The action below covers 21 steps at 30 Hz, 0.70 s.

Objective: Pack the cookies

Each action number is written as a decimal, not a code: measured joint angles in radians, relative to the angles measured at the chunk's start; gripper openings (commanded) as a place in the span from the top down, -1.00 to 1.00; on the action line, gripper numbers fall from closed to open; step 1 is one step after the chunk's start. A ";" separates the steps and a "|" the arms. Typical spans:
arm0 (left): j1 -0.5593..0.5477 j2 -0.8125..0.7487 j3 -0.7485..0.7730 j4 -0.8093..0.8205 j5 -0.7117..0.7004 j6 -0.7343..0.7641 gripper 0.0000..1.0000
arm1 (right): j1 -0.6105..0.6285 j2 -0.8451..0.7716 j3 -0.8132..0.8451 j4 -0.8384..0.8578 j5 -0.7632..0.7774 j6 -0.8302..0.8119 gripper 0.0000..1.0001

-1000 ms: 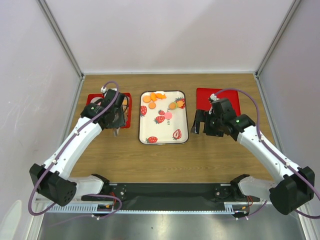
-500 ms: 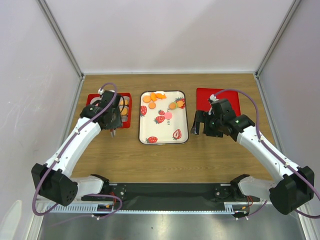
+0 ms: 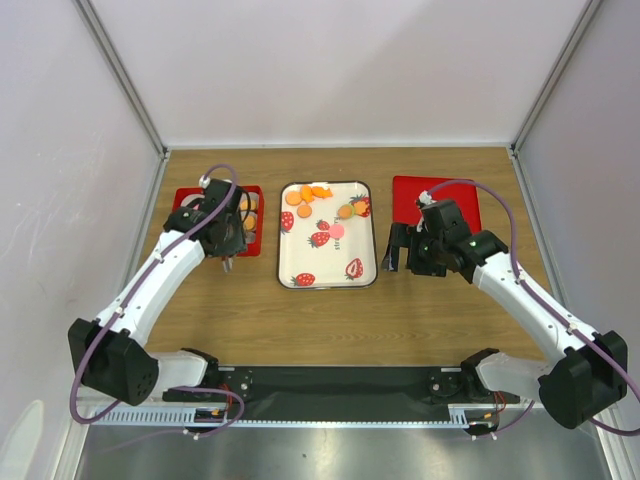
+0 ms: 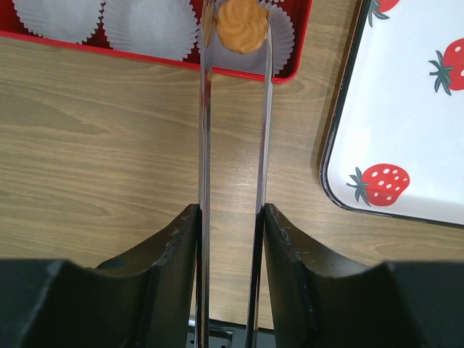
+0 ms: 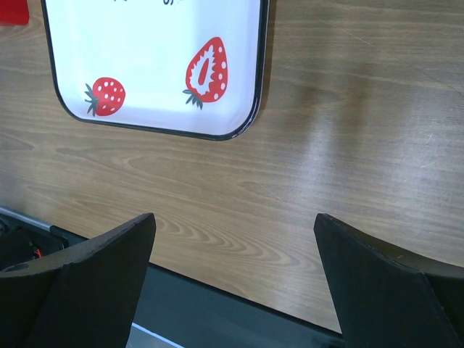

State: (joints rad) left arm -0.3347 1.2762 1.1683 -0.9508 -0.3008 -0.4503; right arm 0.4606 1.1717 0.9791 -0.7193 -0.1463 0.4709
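Left gripper (image 4: 230,210) squeezes metal tongs (image 4: 204,130) gripping a round orange cookie (image 4: 243,25) above the red box (image 4: 299,29); slackening could drop it wide. Right gripper (image 5: 233,217) gapes empty.

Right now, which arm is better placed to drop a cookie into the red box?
Left: its tongs grip an orange cookie over a paper cup in the red box. Right fingers hang open and empty beside the tray.
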 measured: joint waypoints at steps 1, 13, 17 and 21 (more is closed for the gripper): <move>0.001 0.000 0.000 0.000 0.001 0.001 0.11 | 0.000 0.000 -0.001 0.001 0.000 0.000 -0.99; 0.004 0.002 0.000 0.001 0.002 0.007 0.06 | 0.000 0.001 -0.011 0.008 -0.001 0.000 -0.99; 0.004 0.002 0.002 -0.002 0.006 0.009 0.07 | 0.000 0.001 -0.011 0.008 -0.001 0.000 -0.99; -0.004 0.008 0.060 -0.040 0.018 0.017 0.07 | 0.000 0.001 -0.011 0.008 0.000 0.000 -0.99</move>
State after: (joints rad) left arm -0.3389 1.2842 1.2278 -0.9905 -0.2829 -0.4332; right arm 0.4606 1.1728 0.9684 -0.7116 -0.1467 0.4709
